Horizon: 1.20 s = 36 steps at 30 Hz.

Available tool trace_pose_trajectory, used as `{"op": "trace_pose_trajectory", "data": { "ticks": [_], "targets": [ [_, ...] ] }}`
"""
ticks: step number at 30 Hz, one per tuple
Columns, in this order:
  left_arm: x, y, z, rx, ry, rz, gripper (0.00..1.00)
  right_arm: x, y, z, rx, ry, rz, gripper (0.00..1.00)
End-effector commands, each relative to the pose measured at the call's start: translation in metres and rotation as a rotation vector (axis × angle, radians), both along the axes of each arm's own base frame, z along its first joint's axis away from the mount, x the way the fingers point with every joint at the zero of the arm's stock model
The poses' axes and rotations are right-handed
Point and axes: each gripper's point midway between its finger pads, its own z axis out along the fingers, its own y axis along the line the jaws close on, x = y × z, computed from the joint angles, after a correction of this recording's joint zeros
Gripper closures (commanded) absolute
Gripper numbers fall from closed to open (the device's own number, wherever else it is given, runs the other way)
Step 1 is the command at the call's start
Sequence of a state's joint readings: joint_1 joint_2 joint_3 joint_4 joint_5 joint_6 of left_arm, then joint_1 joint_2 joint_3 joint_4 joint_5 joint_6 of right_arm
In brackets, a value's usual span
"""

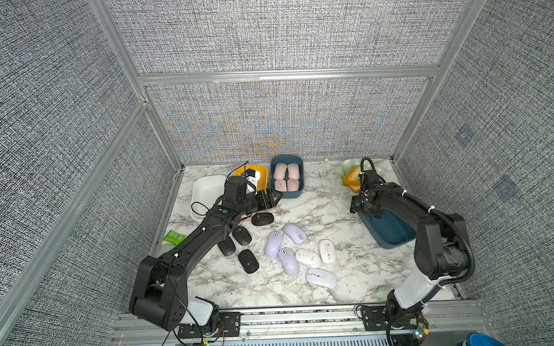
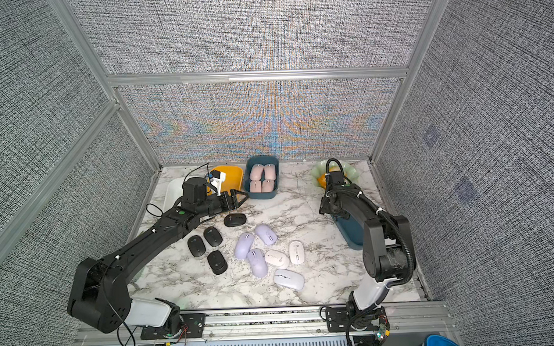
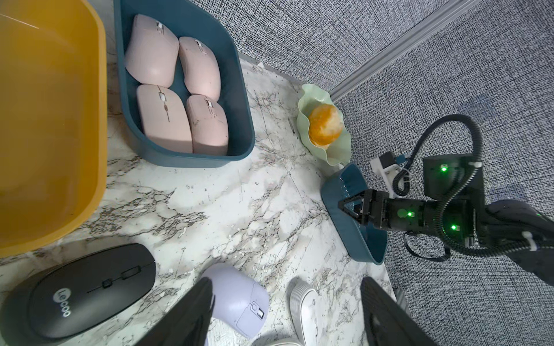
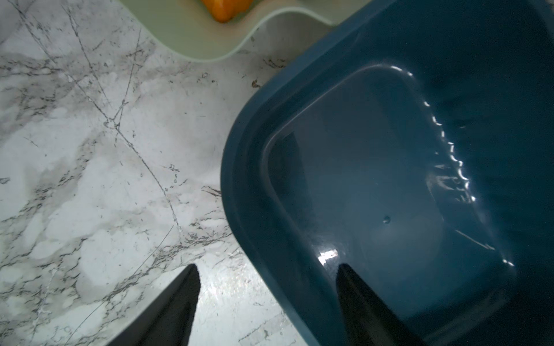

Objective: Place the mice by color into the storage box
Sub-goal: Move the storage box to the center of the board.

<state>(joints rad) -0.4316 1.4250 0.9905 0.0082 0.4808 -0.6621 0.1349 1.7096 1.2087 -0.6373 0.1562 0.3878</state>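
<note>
In a top view, pink mice (image 1: 286, 176) fill the twelve-o'clock blue box (image 1: 286, 195); black mice (image 1: 262, 218), lilac mice (image 1: 273, 244) and white mice (image 1: 326, 250) wait mid-table. Left wrist: left gripper (image 3: 284, 281) gapes, empty. Right wrist: right gripper (image 4: 268, 266), jaws apart, straddles the three-o'clock empty box (image 4: 239, 179) rim, likely positioning it.

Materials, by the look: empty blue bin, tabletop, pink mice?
Empty blue bin: looks like moulded plastic, glossy; sharp light glints on its inner wall and floor. Tabletop: marble pattern, semi-gloss; fine scratches hint at a printed laminate or film, not certain. Pink mice: plastic, matte; soft shading without glints, some dark scuffs.
</note>
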Motion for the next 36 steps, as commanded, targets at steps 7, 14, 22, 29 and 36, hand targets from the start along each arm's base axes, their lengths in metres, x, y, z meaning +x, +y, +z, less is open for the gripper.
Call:
{"op": "trace_pose_trajectory", "data": {
  "ticks": [7,14,22,29,36],
  "targets": [
    [-0.001,-0.001,0.006,-0.002,-0.021,-0.011,0.21,0.002,0.047,0.009,0.021,-0.034,0.087,0.35],
    [0.001,0.000,0.004,0.011,-0.022,-0.002,0.21,0.015,0.093,0.010,0.156,-0.054,0.128,0.38],
    [0.002,0.003,0.005,0.034,-0.035,0.011,0.21,0.012,0.085,0.019,0.081,-0.061,0.152,0.41],
    [0.001,0.001,0.003,0.039,-0.035,0.010,0.21,-0.012,0.043,0.019,-0.091,-0.062,0.105,0.40],
    [-0.002,-0.006,0.000,0.045,-0.028,-0.009,0.21,-0.034,0.043,-0.020,-0.084,0.010,0.100,0.41]
  ]
}}
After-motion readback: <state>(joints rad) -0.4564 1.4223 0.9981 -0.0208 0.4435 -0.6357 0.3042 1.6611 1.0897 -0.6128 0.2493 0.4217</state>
